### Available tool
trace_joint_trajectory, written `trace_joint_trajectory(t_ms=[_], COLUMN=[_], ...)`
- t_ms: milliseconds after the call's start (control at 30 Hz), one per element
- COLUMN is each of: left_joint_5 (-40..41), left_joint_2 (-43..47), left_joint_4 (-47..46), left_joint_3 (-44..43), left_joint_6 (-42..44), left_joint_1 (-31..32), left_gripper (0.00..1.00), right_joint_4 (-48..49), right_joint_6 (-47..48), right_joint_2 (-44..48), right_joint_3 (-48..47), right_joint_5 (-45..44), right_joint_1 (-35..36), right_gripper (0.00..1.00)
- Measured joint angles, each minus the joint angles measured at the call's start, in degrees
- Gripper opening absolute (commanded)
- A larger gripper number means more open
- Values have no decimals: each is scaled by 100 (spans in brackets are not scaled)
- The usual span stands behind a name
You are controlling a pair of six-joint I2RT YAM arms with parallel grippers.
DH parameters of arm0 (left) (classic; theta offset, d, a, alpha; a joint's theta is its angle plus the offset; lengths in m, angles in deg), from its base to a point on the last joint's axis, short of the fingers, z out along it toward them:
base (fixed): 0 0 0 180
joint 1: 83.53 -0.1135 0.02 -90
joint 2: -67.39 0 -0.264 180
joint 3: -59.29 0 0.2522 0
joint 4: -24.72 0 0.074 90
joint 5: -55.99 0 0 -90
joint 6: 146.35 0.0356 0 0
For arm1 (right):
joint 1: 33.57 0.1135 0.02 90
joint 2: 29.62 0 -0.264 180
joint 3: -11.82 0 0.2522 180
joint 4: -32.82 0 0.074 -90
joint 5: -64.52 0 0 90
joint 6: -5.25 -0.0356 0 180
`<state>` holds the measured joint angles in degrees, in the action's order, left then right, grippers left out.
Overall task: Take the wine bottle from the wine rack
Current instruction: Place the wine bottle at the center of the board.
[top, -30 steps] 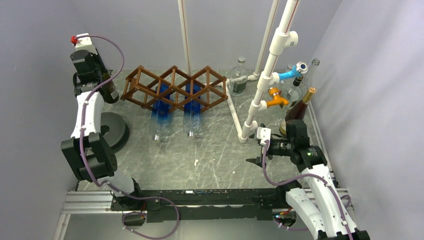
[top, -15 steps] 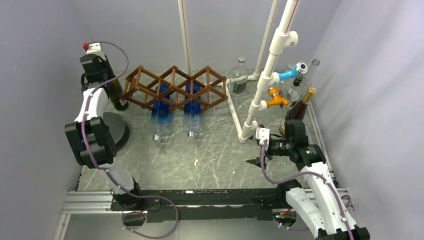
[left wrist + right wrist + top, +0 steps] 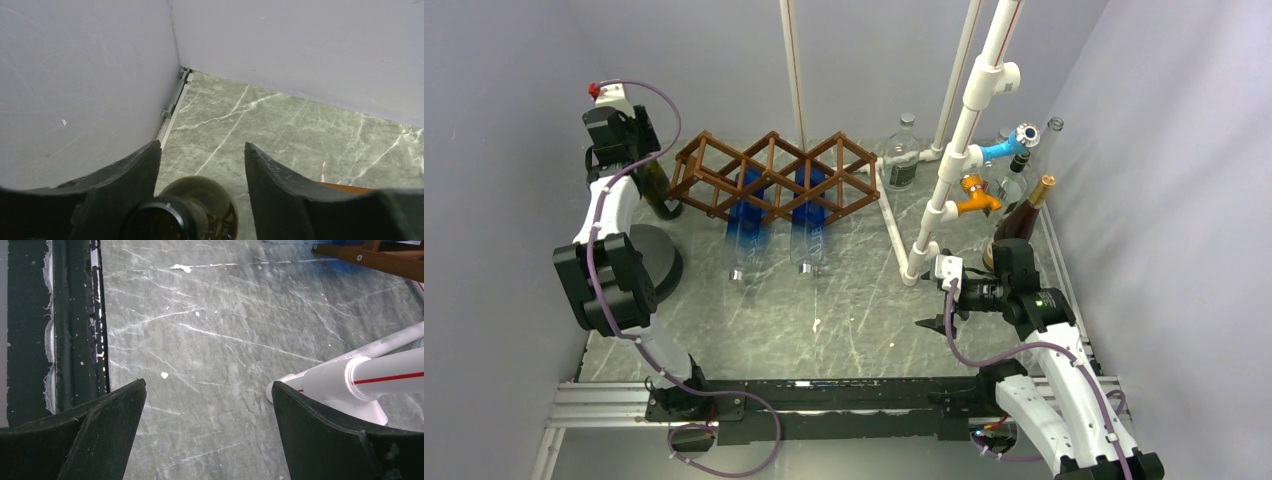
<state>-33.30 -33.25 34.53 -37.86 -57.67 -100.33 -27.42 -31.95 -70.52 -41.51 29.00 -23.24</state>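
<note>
Dark-green glass wine bottle (image 3: 659, 190) upright, upper left, beside brown wooden lattice rack (image 3: 769, 178); left gripper (image 3: 201, 150) part-open, loose round neck; snagging finger could topple it; right gripper (image 3: 208, 385) wide open, empty.

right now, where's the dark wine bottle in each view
top external: dark wine bottle far left, upright beside the wine rack's left end
left wrist: bottom edge, left of centre, seen from above
right wrist: not in it
shared landmark: the grey marbled table

White arms (image 3: 600, 222), black joints (image 3: 606, 292), purple cables (image 3: 678, 118)
</note>
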Motion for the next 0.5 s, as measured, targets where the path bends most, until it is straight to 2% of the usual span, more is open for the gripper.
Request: trace_joint_trajectory(t_ms=[367, 500], left_joint_5=[140, 223], left_joint_2=[144, 531], left_joint_4=[501, 758], left_joint_3=[-293, -343], left_joint_6=[-413, -791], left_joint_1=[0, 0], left_gripper=[99, 100], right_joint_4=[13, 24], right_joint_6=[0, -2], right_joint_2=[15, 26], right_joint_3=[55, 90], right_joint_5=[-46, -74], right_joint_1=[59, 66], right_gripper=[100, 100])
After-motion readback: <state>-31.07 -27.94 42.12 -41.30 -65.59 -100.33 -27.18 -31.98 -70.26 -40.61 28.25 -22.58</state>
